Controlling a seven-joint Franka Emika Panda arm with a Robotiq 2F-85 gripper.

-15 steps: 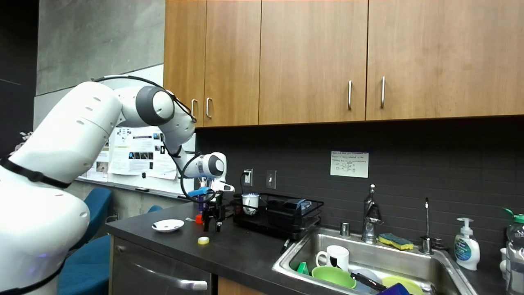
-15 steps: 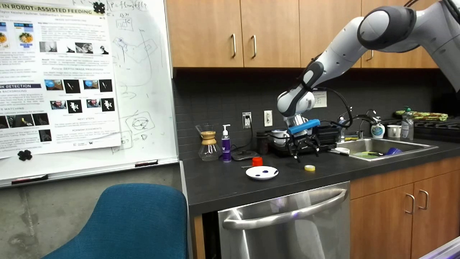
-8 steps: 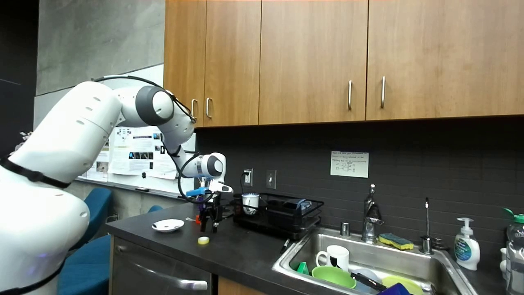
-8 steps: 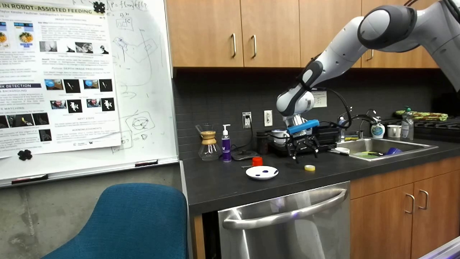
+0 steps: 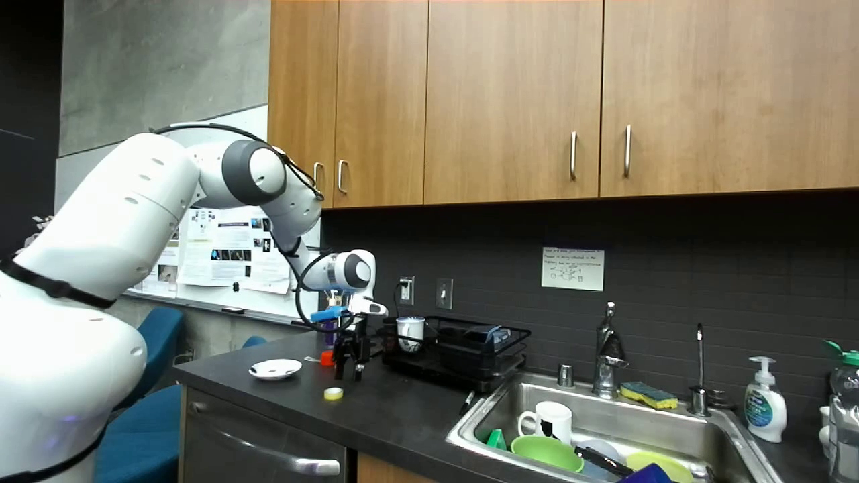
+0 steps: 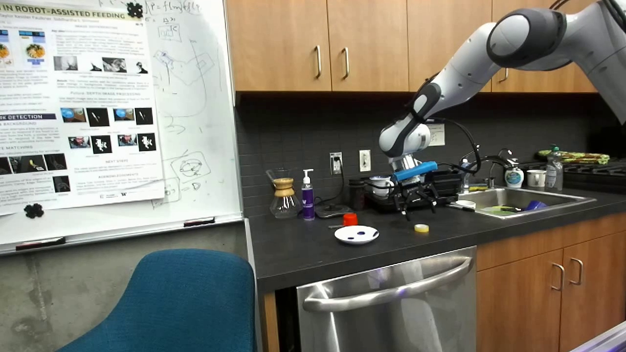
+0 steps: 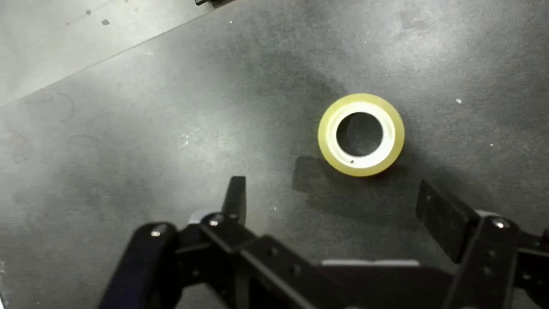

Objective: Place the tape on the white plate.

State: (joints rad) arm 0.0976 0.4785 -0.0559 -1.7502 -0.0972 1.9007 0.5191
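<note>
White arm [image 5: 127, 208], black claw [image 7: 332, 195]

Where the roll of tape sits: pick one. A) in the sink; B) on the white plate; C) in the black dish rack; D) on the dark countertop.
D: the wrist view shows the roll of tape lying flat on the dark countertop, hole facing up.

Blue chair [image 6: 173, 305] partly off-frame.

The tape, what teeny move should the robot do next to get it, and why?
Probably ease the open hand a little toward the tape: in the wrist view its fingertips stand wide apart, but the tape shows just past them, not between them.
</note>
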